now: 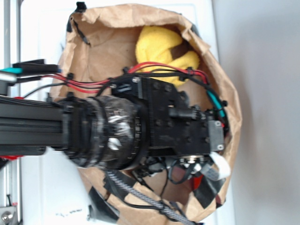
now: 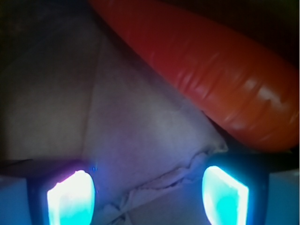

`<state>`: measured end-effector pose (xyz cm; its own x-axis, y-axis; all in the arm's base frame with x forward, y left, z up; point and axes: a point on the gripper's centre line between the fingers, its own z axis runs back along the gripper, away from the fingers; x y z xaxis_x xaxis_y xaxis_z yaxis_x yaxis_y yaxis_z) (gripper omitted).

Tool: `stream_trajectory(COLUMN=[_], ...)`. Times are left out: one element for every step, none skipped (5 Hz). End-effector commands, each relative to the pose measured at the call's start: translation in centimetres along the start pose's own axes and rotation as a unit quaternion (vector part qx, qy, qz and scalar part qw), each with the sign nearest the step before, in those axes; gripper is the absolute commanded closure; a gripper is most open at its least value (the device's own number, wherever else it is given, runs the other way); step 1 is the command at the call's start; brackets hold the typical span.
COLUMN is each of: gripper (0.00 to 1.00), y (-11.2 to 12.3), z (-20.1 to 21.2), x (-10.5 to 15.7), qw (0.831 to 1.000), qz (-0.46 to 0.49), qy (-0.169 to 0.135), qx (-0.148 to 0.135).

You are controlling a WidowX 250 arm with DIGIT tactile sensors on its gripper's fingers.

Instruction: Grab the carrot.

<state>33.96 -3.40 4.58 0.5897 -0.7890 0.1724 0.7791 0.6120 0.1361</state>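
Carrot point(image 2: 220, 75) lies diagonally beyond the spread, empty claw point(image 2: 147, 197), long axis slanting from upper-left to lower-right, off toward its right finger.

worktop point(image 1: 51, 187): white, bright even light
wall point(image 1: 267, 70): plain grey, along worktop's right edge
frame point(image 1: 6, 28): metal, left edge
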Motion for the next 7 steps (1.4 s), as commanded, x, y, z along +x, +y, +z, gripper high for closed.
stream_trajectory(gripper=[1.0, 1.0, 1.0, 1.0, 1.0, 1.0, 0.0], y=[1.1, 2.0, 2.7, 3.1, 3.2, 2.9, 2.4], z=[3.7, 5.2, 7.1, 9.5, 11.7, 12.9, 11.9], x=[1.6, 0.8, -0.9, -3.6, -6.1, -7.7, -7.5], qw=[0.999, 0.998, 0.997, 0.995, 0.994, 0.994, 0.996], qz=[0.017, 0.031, 0.052, 0.07, 0.073, 0.067, 0.034], qy=[-0.032, -0.044, -0.058, -0.068, -0.078, -0.084, -0.084], qx=[0.015, 0.019, 0.025, 0.019, -0.007, -0.013, -0.022])
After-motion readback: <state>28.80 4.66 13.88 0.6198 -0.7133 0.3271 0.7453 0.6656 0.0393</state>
